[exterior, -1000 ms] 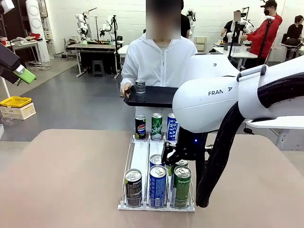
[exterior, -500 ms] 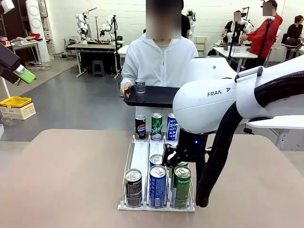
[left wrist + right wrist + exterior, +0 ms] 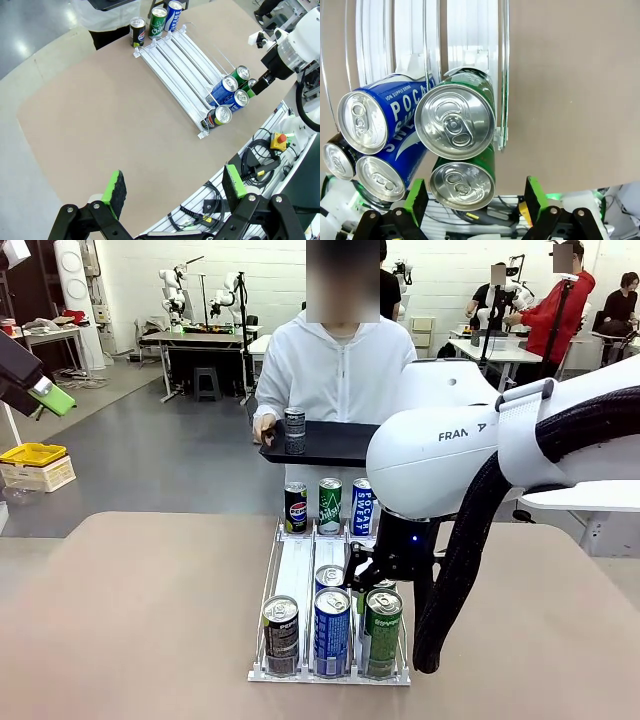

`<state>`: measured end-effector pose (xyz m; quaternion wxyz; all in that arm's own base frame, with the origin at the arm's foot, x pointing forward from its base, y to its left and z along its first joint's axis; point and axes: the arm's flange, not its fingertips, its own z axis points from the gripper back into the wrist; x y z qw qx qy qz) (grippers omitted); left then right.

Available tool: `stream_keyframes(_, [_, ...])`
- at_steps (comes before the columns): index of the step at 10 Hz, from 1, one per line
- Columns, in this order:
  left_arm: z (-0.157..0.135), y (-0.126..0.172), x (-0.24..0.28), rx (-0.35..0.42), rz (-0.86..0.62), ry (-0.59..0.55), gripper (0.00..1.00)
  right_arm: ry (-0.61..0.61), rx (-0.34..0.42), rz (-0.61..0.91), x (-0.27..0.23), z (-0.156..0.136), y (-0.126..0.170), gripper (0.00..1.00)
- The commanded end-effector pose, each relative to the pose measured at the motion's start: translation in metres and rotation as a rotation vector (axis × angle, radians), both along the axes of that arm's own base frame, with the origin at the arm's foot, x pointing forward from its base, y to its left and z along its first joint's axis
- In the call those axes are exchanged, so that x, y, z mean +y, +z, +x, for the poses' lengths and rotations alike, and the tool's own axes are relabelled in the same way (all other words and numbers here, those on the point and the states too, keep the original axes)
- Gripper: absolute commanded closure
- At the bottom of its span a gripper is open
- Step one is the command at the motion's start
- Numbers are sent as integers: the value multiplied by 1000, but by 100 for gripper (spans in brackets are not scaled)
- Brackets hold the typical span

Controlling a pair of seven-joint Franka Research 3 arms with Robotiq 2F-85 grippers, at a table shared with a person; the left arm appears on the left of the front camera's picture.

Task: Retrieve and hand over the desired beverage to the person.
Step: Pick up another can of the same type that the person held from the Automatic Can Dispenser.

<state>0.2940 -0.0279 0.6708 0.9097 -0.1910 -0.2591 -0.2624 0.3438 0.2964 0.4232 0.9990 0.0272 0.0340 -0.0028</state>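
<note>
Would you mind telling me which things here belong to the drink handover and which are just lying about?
Job: person, tray with one can, rack, racked cans, right gripper, open above the green cans.
Lying about: yellow bin, stool, red button.

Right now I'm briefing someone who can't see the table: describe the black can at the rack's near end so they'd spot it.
On the brown table stands a white three-lane rack. At its end nearest the robot, in the left lane, is the black can. The blue can and green can beside it each have a second can behind; it has none.
</note>
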Motion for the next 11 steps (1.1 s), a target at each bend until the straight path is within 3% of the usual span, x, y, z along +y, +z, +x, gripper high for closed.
stream_keyframes(1, [0, 0, -2, -6, -14, 2, 0, 7, -1, -3, 1, 2, -4, 0])
stream_keyframes(4, [0, 0, -2, -6, -14, 2, 0, 15, -6, 7, 0, 4, -5, 0])
stream_keyframes(5, [0, 0, -2, -6, -14, 2, 0, 65, -26, 0, 0, 3, -6, 10])
stream_keyframes(6, [0, 0, -2, -6, -14, 2, 0, 72, -31, 0, -1, 3, -7, 58])
stream_keyframes(7, [0, 0, -2, -6, -14, 2, 0, 82, -35, 3, -1, 4, -7, 67])
stream_keyframes(8, [0, 0, -2, -6, -14, 2, 0, 91, -39, 9, 0, 4, -8, 63])
stream_keyframes(9, [0, 0, -2, -6, -14, 2, 0, 96, -40, 12, 1, 3, -8, 100])
stream_keyframes(11, [0, 0, -2, -6, -14, 2, 0, 98, -34, 16, 1, 4, -9, 100])
